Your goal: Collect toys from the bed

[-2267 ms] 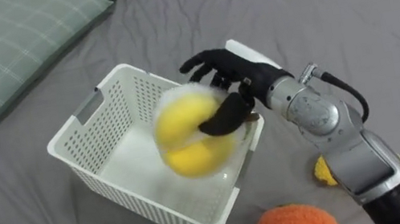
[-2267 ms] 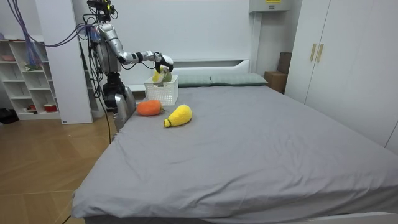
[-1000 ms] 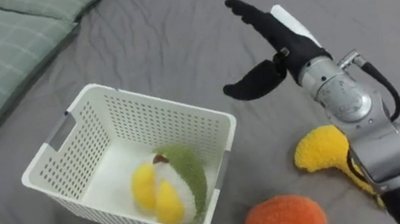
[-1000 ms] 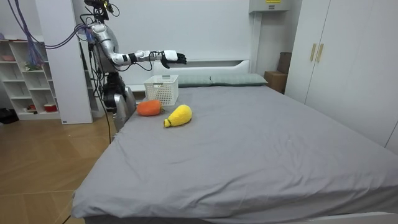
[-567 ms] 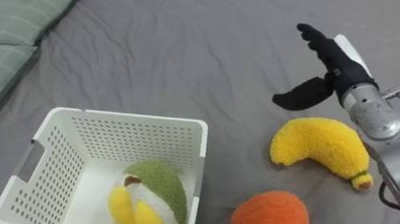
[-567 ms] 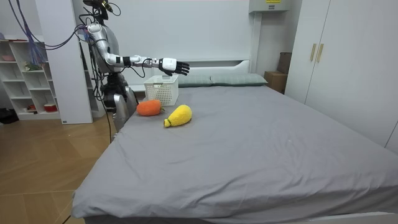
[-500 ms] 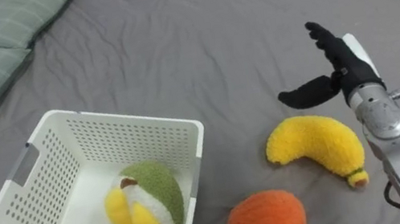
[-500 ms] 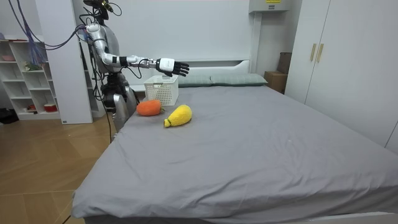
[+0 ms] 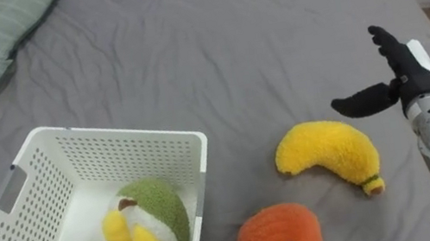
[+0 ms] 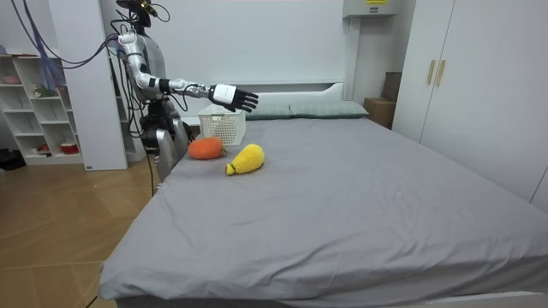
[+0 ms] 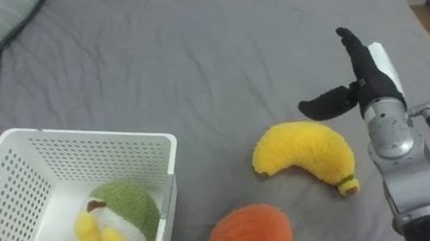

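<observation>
Robot hand status: the right robot hand (image 9: 406, 71) is empty, fingers straight and spread, thumb held apart.

Left eye view: 2.3 s ago this hand held the green-and-yellow toy (image 9: 149, 223) over the basket (image 9: 112, 133). That toy now lies inside the basket, and the hand has swung out to the robot's right. It hangs above the bed (image 9: 211, 42), just beyond the banana toy (image 9: 330, 154) and apart from it. The orange toy (image 9: 278, 237) lies near the basket's corner, untouched.

Room view: the robot stands at the head corner of the bed (image 10: 342, 197) with its right arm stretched level over the mattress. The hand (image 10: 229, 97) is well above the banana toy (image 10: 246, 158) and the orange toy (image 10: 205, 148).

Right eye view: same layout; the banana toy (image 11: 303, 151) lies below the thumb, clear of it.

Assessment: one toy is collected and two are left on the bed. The banana toy appears to be next, which calls for lowering the hand onto it.
</observation>
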{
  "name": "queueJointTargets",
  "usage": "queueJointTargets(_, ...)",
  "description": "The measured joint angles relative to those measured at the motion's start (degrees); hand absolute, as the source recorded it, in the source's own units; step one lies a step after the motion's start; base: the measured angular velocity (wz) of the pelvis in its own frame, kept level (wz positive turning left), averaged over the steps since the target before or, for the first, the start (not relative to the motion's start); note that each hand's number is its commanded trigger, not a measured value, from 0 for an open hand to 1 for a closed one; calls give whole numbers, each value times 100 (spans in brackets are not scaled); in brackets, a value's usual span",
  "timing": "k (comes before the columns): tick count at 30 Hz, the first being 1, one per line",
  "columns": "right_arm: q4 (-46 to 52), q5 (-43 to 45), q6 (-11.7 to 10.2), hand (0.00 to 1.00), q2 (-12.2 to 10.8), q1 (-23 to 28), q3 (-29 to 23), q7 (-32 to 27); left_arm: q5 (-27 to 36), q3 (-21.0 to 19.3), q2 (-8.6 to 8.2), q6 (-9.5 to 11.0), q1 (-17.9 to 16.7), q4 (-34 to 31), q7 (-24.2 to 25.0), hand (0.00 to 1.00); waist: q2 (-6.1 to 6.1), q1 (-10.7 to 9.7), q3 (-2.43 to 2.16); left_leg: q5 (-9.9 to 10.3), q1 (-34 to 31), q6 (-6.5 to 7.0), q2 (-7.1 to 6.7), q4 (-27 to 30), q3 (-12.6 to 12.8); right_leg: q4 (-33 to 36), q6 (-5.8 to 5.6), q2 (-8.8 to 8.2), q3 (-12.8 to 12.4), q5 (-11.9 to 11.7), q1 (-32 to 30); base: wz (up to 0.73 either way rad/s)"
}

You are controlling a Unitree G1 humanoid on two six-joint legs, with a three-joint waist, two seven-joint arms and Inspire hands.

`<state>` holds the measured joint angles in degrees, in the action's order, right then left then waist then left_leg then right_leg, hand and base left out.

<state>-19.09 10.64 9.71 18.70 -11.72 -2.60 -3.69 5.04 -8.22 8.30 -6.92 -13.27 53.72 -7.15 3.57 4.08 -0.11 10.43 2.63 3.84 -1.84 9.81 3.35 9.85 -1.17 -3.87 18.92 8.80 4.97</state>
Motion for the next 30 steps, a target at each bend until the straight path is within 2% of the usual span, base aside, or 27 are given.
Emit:
queueJointTargets(12,-522,78,1,0,-1,101,34,89,114,-8,44,-19,-129,187,-1,0,6,46,6,0,-4,0,-1,-12,-23,-9,-1,2,27,0,-5,0)
queueJointTargets(19,-556,-3,21,0,-2,116,39,22,108,-8,46,-65,-281,197,-2,0,6,99,7,-1,-4,-1,-8,6,-85,-16,-1,-11,168,1,41,5)
queueJointTargets(25,-1006,-24,10,0,-14,110,147,-49,99,-9,41,-73,-303,190,-3,0,8,156,15,0,-51,-1,-23,85,-193,-20,-3,-20,268,2,80,10)
queueJointTargets(30,-1784,-24,-52,0,-12,68,144,-50,103,1,47,-60,-313,200,-2,0,34,254,32,1,-103,0,-36,152,-249,-15,-3,-31,331,2,89,7)
